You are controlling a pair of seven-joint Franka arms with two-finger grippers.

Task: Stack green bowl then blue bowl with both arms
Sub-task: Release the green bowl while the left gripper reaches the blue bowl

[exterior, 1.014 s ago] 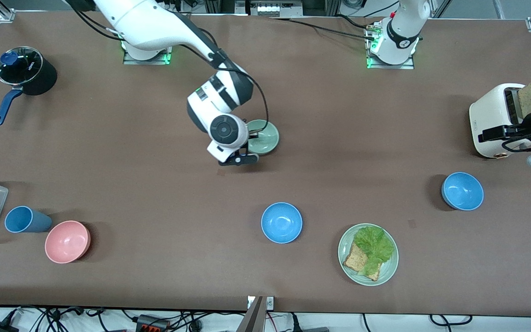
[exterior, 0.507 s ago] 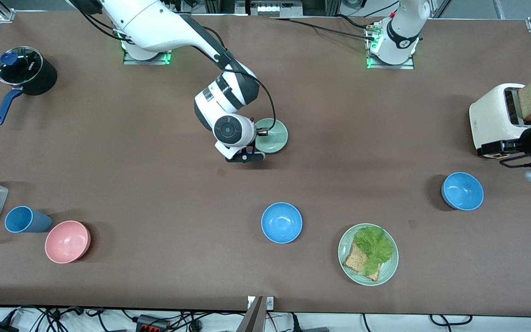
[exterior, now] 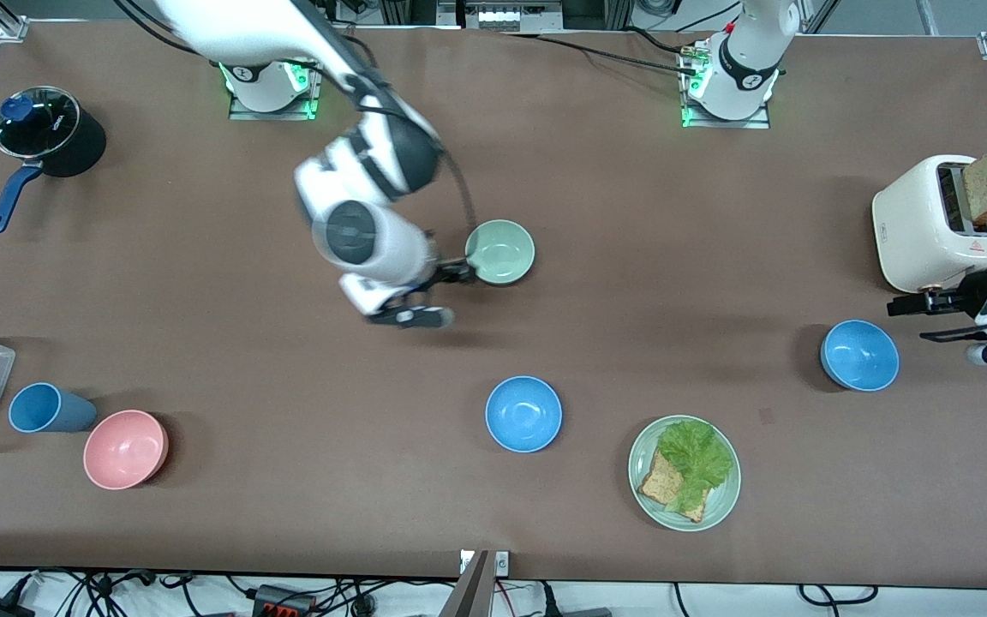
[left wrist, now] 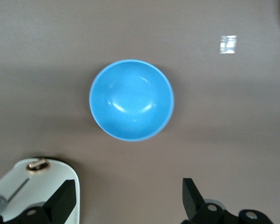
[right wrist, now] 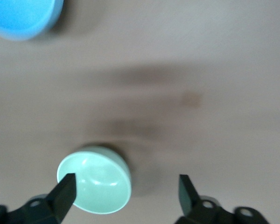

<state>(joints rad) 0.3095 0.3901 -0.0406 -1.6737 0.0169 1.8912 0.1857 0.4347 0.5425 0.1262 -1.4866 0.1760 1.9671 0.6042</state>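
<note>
your right gripper (right wrist: 123, 196) hangs beside the green bowl (exterior: 500, 252) at frame centre, jaws wide and empty, bowl sitting free on the desk. your left gripper (left wrist: 128, 198), jaws open and empty, hovers by the blue bowl (exterior: 860, 355) at right, likely lining up a grasp.

Light is even and bright from overhead, leaving soft, short shadows under the pot (exterior: 61, 133) and the toaster (exterior: 930, 224). The right arm (exterior: 365, 218) is smeared by motion blur, and the right wrist view is blurred throughout. The blue bowl (left wrist: 131, 99) in the left wrist view is crisp, with faint glare inside.
</note>
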